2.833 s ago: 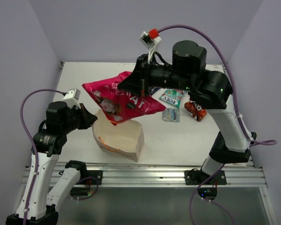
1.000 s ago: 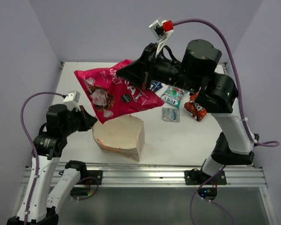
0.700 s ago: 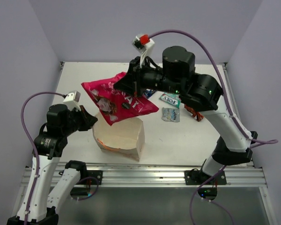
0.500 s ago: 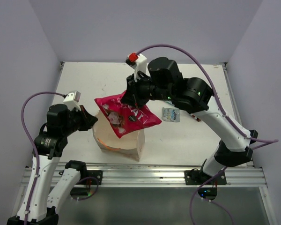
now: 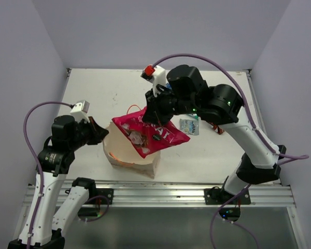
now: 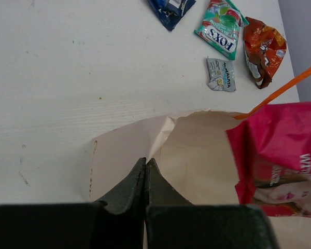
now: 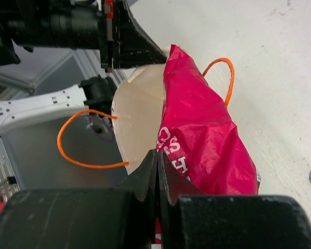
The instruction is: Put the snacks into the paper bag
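The cream paper bag point(image 5: 132, 161) stands open near the table's front. My left gripper point(image 5: 104, 134) is shut on its left rim, and in the left wrist view the closed fingertips point(image 6: 145, 162) pinch the paper edge point(image 6: 129, 150). My right gripper point(image 5: 154, 116) is shut on the large red-pink snack bag point(image 5: 155, 136), which tilts with its lower end above the bag's mouth point(image 7: 137, 119). The right wrist view shows that gripper point(image 7: 157, 153) clamped on the pink foil point(image 7: 202, 135). Blue point(image 6: 171, 8), green-white point(image 6: 221, 28), orange-red point(image 6: 263, 49) and silvery-grey point(image 6: 221, 75) packets lie on the table beyond.
An orange cord handle point(image 7: 83, 140) loops out from the bag's near side, another point(image 7: 223, 78) arcs over the pink bag. The silvery packet point(image 5: 189, 126) lies just right of the right gripper. A metal rail point(image 5: 160, 194) runs along the table's front edge.
The right arm has moved down, lowering the red-pink bag towards the paper bag's mouth. The left arm has held still on the rim.
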Tool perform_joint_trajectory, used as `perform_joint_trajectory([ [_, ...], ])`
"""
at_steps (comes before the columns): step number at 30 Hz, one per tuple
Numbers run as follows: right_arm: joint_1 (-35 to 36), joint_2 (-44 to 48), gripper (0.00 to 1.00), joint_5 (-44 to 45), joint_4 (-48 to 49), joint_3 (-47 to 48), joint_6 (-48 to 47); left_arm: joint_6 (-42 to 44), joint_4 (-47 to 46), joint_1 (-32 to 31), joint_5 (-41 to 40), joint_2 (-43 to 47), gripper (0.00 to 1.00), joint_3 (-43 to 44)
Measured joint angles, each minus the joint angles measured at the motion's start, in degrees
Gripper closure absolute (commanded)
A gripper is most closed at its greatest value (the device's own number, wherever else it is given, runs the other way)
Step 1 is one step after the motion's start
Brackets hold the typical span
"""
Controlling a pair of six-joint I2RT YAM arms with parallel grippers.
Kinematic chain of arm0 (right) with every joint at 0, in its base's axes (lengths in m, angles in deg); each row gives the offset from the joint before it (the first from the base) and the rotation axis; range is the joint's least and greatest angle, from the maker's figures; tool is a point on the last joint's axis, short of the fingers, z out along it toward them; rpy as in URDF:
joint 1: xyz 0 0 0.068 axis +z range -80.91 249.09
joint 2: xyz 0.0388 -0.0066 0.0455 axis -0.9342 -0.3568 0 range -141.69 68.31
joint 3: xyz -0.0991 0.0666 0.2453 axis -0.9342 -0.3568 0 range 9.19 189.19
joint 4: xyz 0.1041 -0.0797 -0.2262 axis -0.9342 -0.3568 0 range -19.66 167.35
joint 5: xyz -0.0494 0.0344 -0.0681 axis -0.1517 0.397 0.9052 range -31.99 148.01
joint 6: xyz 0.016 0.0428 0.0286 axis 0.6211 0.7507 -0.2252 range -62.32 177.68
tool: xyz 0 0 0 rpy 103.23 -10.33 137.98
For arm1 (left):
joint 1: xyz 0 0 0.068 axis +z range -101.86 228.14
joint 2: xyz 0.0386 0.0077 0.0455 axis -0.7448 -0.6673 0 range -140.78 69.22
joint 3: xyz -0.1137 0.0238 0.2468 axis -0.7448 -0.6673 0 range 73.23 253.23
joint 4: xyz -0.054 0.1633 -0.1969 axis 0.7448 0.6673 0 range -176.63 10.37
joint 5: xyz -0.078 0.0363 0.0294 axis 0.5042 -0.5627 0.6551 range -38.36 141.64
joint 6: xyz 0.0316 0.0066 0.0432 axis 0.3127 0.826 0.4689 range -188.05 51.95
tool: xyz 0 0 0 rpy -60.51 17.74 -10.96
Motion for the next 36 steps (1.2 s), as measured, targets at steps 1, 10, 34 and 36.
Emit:
perform_joint_trajectory([
  [1, 0.2, -0.7, 1.00, -0.6, -0.5, 0.1, -0.3, 0.0, 0.0, 0.0, 0.1, 0.1, 1.00, 0.0],
  [10, 2.3, -9.8, 0.94, -2.7, -3.1, 0.1, -3.1, 0.0, 0.1, 0.0, 0.4, 0.7, 1.00, 0.0],
  [34, -33.6, 17.4, 0.07, 31.2, 17.0, -30.9, -2.3, 0.0, 0.2, 0.0, 0.6, 1.2, 1.00, -0.5],
  [36, -38.3, 14.9, 0.07, 31.2, 19.1, -38.9, -1.4, 0.0, 0.2, 0.0, 0.5, 1.2, 1.00, -0.5],
])
